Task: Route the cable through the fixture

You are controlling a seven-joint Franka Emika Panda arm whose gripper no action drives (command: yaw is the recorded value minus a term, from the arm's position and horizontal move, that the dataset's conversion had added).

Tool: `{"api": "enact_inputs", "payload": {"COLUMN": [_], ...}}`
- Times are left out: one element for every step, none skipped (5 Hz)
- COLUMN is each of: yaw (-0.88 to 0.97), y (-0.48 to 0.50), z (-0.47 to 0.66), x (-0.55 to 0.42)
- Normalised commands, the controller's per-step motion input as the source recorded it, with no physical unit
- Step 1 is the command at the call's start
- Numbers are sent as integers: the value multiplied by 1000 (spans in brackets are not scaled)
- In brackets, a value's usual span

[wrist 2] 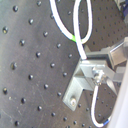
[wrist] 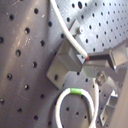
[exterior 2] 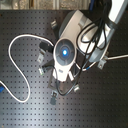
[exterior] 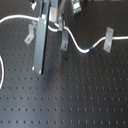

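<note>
Black perforated board (exterior: 75, 95), dotted with rows of mounting holes, fills both exterior views. Over its far half in the first exterior view the gripper (exterior: 59, 27) comes down on the cable (exterior: 75, 42); its long dark grey bar stands tall before the cord. In the first wrist view a dark fingertip (wrist: 102, 58) meets the white cord right at a grey angle bracket (wrist: 65, 62), and the jaws appear closed on the cable there, though only one finger shows clearly.

The cable is thin, white and limp. In the first exterior view it runs from the first exterior view's left edge, arcs to the gripper, dips past a clip (exterior: 65, 41), and rises toward another clip (exterior: 107, 38) on the first exterior view's right, wearing a short blue band (exterior: 91, 49) between them. A green band (wrist: 75, 91) shows on a loop in the first wrist view. In the second exterior view the cord makes a wide loop (exterior 2: 15, 65) on the second exterior view's left, the arm (exterior 2: 67, 47) covering the middle.
</note>
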Motion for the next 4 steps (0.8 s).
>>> {"api": "enact_inputs", "payload": {"yaw": [0,0,0,-6], "y": [192,38,8,2], "z": [234,148,439,206], "x": [-281,-97,6,4]}}
